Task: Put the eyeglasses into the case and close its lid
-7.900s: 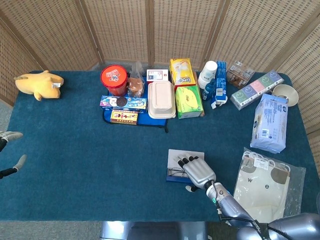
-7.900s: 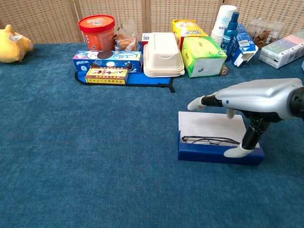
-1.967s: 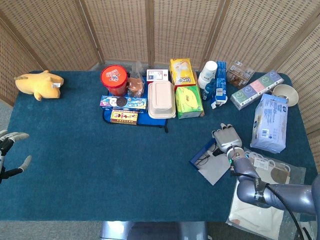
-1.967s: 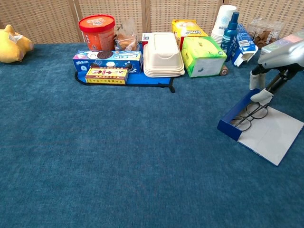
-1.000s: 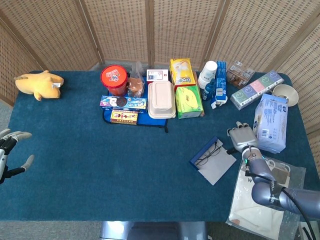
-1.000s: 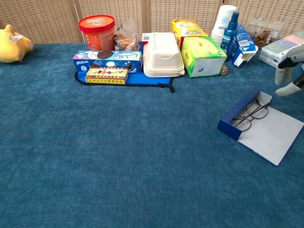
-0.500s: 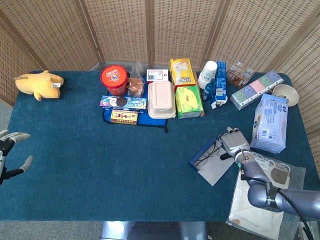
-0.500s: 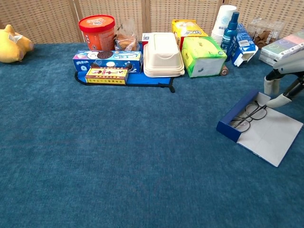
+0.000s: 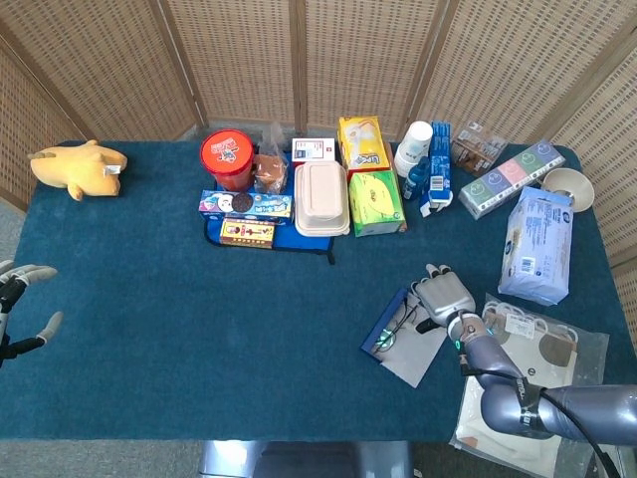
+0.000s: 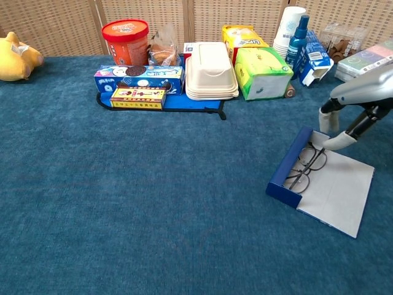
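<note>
The right hand (image 10: 353,101) hovers at the far end of the open case (image 10: 288,169), fingers pointing down, holding nothing, one fingertip touching the glasses (image 10: 305,165) lying inside. The white lid (image 10: 336,192) lies flat on the bench (image 10: 153,203). The left hand (image 9: 15,309) waits open at the bench's edge. Beyond stand one green box (image 10: 263,72), one spray bottle (image 10: 298,38), one white container (image 10: 210,69).

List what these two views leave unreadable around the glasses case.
- Right hand: chest view's right edge cuts it off; the head view shows only its back, so any touch on the eyeglasses is unclear.
- Case: head view, the hand covers its far end.
- Left hand: head view's left edge crops it.
</note>
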{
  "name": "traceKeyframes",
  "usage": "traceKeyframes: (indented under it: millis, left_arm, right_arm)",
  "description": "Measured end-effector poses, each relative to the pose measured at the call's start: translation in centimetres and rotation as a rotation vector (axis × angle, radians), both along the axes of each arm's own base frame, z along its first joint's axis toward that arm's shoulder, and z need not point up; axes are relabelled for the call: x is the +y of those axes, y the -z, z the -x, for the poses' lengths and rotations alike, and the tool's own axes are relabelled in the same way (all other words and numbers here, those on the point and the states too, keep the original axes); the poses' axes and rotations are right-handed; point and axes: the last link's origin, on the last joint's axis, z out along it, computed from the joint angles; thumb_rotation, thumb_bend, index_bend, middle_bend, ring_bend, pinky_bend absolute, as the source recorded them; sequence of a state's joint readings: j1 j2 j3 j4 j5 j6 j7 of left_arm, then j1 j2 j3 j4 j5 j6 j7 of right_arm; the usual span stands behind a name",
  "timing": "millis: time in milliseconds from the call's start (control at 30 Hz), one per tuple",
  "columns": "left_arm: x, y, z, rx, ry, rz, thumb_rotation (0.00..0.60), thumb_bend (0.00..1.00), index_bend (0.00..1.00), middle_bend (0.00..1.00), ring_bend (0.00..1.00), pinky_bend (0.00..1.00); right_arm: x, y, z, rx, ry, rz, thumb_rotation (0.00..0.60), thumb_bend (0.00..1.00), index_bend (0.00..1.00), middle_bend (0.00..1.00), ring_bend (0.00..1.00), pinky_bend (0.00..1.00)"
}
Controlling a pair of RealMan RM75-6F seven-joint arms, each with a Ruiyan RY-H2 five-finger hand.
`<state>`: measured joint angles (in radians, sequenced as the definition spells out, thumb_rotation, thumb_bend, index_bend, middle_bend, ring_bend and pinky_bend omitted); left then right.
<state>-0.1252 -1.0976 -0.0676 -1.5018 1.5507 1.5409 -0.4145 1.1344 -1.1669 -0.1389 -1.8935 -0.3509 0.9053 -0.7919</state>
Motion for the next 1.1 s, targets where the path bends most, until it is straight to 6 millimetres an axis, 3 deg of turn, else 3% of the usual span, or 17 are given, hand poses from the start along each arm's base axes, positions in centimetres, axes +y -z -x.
traceKeyframes:
  millis: [367, 800, 1100]
  left_arm:
    - [-0.2, 0.0, 0.2, -0.004, -0.005, -0.003, 0.6, 0.31, 0.24, 0.28, 0.21, 0.08]
    - [-0.5, -0.3, 0.6, -0.006, -0.012, -0.011, 0.6, 0.31, 0.24, 0.28, 0.21, 0.08]
    - [-0.7, -0.5, 0.8, -0.007, -0.014, -0.018, 0.6, 0.31, 0.24, 0.28, 0.21, 0.08]
  right_arm:
    - [0.0, -0.3, -1.7, -0.058, -0.063, 0.031, 0.258, 0.29, 0.26, 0.29, 0.04, 0.13]
    - [1.0, 2.6, -4.4, -0.06, -0.149, -0.059, 0.255, 0.29, 0.26, 0.29, 0.04, 0.13]
    - [0.1, 3.4, -3.9, 0.013, -0.125, -0.039, 0.256, 0.28, 0.26, 0.29, 0.04, 0.13]
